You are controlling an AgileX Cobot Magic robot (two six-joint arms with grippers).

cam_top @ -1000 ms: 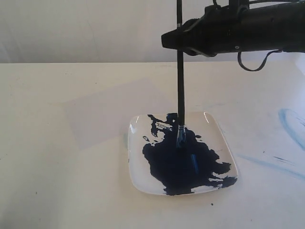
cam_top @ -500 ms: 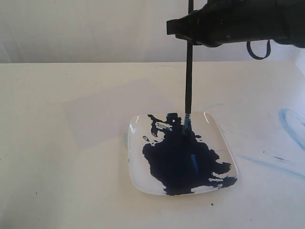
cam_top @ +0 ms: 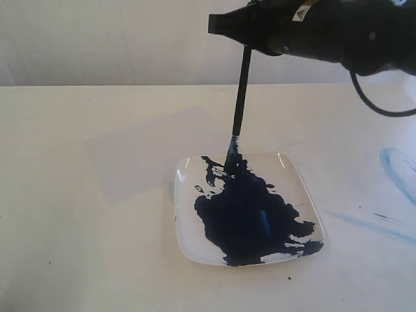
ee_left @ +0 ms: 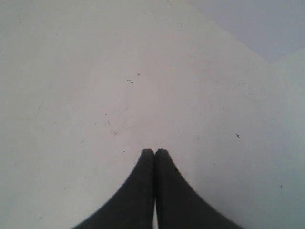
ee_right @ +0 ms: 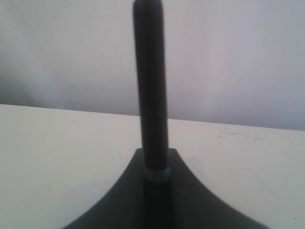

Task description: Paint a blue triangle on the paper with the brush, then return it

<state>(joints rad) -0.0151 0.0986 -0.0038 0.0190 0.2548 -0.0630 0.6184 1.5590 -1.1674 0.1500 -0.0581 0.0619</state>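
Note:
My right gripper [cam_top: 242, 34] hangs above the far side of the table, shut on the black handle of the brush [cam_top: 239, 97]. The brush tilts, and its blue-stained tip [cam_top: 231, 157] meets the far edge of the dark blue paint puddle [cam_top: 247, 221] on a white square plate [cam_top: 187, 224]. The paper [cam_top: 149, 153] lies flat just left of and behind the plate, with no paint showing on it. The blue triangle is not painted yet. In the right wrist view the brush [ee_right: 151, 95] stands between the fingers of the gripper [ee_right: 155, 155]. My left gripper [ee_left: 155, 151] is shut over bare table.
Pale blue smeared streaks [cam_top: 396, 169] and a thinner streak [cam_top: 364, 221] mark the table [cam_top: 65, 260] right of the plate. A plain light wall runs behind the table's far edge.
The right gripper has moved left and the brush now tilts. Its tip has slid from the middle of the puddle to the puddle's far left edge.

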